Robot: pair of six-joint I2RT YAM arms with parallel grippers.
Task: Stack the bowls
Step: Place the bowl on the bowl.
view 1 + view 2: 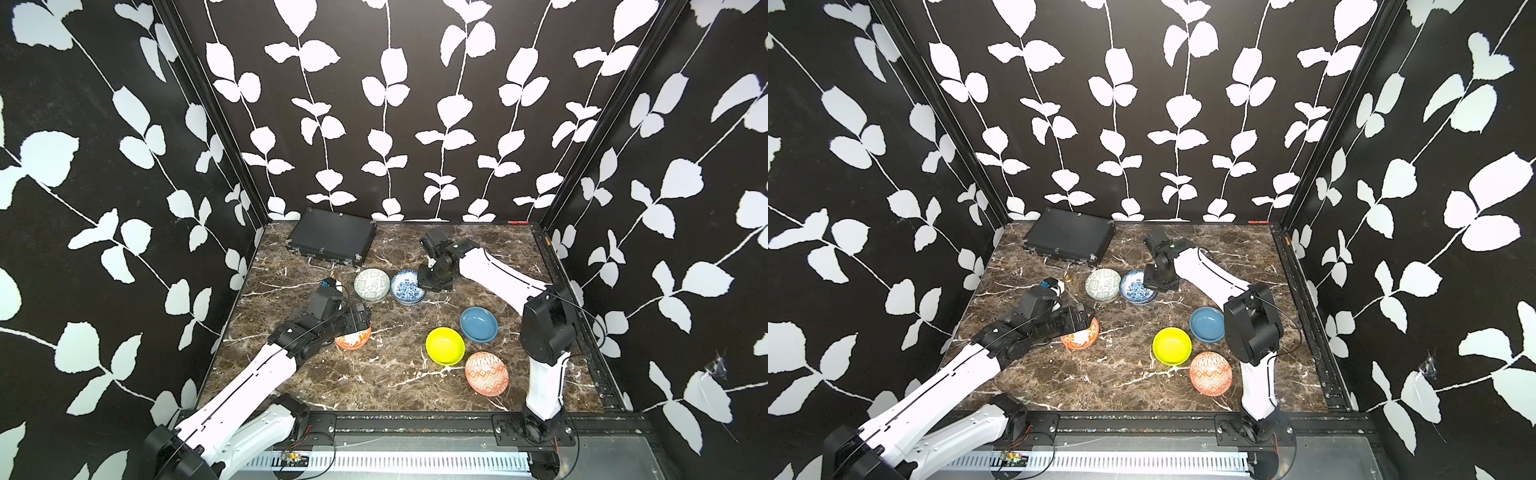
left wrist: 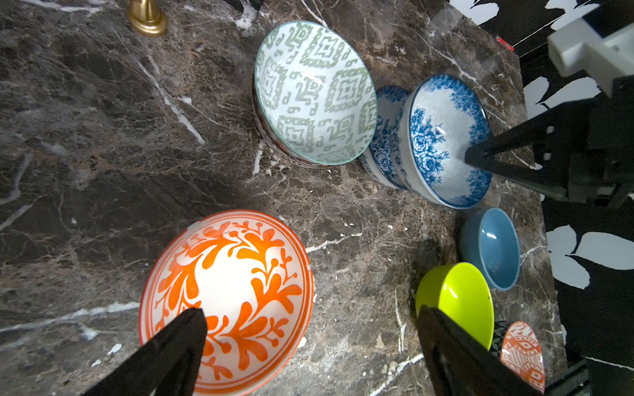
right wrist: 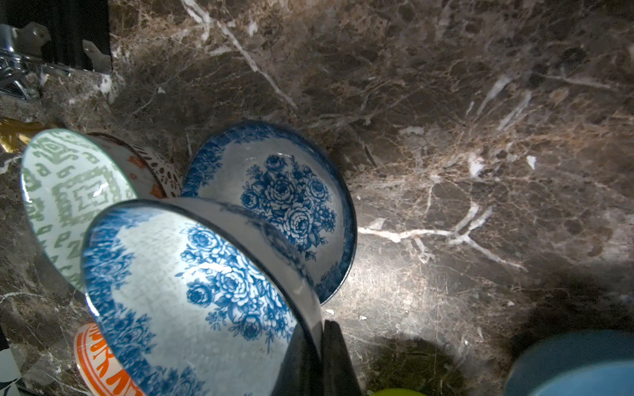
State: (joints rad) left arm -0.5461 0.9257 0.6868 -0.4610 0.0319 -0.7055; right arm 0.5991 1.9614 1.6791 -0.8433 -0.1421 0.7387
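My right gripper (image 3: 320, 329) is shut on the rim of a blue-floral bowl (image 3: 192, 291) and holds it tilted just above a second blue-floral bowl (image 3: 284, 205) on the table; both top views show them together (image 1: 408, 286). My left gripper (image 2: 308, 329) is open over the orange leaf-patterned bowl (image 2: 226, 298), one finger above its inside and the other outside its rim. A green-patterned white bowl (image 1: 371, 284) sits nested in another patterned bowl (image 3: 161, 168). The yellow bowl (image 1: 445, 345), the plain blue bowl (image 1: 478, 324) and an orange diamond-patterned bowl (image 1: 486, 372) lie apart at the front right.
A flat black case (image 1: 332, 237) lies at the back left of the marble table (image 1: 395, 382). A small brass object (image 2: 147, 17) stands near the green-patterned bowl. Patterned walls close in three sides, and a black rail (image 1: 415, 419) runs along the front edge.
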